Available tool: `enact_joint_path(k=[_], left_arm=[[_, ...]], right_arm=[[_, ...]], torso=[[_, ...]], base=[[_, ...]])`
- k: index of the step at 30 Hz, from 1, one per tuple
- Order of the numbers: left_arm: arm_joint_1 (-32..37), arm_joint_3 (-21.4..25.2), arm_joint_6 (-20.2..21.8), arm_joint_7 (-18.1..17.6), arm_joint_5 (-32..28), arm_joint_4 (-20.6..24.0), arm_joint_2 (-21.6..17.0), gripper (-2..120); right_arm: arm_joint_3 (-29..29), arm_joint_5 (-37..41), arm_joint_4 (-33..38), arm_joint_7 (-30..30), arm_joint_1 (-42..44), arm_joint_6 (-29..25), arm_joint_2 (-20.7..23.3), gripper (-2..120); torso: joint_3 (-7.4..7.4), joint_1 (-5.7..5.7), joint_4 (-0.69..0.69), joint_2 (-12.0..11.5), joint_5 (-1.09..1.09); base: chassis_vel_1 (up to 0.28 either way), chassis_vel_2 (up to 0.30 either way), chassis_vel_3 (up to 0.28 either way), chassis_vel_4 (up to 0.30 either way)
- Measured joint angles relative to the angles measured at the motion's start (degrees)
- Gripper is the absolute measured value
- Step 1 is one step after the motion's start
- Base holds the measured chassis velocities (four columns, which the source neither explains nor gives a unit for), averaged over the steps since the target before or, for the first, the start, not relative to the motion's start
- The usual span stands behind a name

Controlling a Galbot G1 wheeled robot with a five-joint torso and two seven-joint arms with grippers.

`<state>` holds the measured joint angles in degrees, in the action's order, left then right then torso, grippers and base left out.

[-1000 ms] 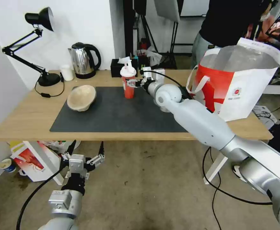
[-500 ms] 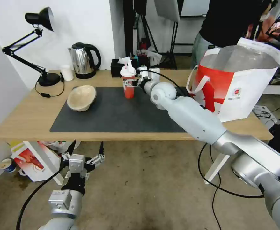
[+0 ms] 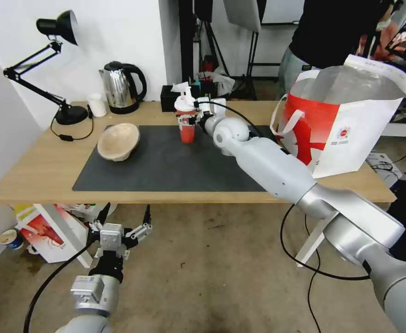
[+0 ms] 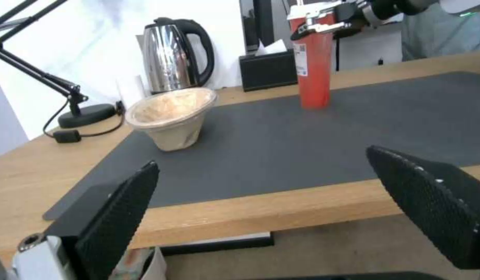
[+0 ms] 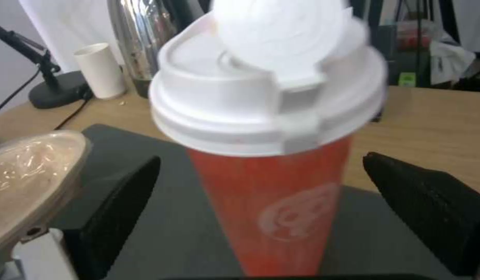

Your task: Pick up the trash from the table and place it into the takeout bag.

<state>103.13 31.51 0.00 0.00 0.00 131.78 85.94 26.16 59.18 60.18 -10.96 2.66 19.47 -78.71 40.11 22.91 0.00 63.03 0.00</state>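
The right hand [image 3: 187, 121] reaches across the surface [image 3: 36, 171] to the red drink cup [image 3: 186, 124], which stands upright at the far edge of the dark mat [image 3: 166, 166]. Its fingers [image 5: 121, 206] are spread apart on either side of the cup, not clamped. The beige pulp bowl [image 3: 118, 141] rests on the mat's left end. The takeout bag [image 3: 346, 125] stands open at the right. The left hand [image 3: 119, 231] is held in front of the near edge, fingers apart.

The right end effector [image 3: 187, 121] is open around the red cup [image 3: 186, 124].
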Motion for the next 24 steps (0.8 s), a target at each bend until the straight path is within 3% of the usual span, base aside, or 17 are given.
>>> enact_joint_path(k=[24], left_arm=[[0.0, 0.0, 0.0, 0.0, 0.0, 0.0, 0.0, 100]], right_arm=[[-0.49, -0.95, -4.35, 1.56, -0.65, -1.45, -1.92, 98]], torso=[[0.0, 0.0, -0.01, 0.01, 0.0]], base=[[0.0, 0.0, 0.0, 0.0]])
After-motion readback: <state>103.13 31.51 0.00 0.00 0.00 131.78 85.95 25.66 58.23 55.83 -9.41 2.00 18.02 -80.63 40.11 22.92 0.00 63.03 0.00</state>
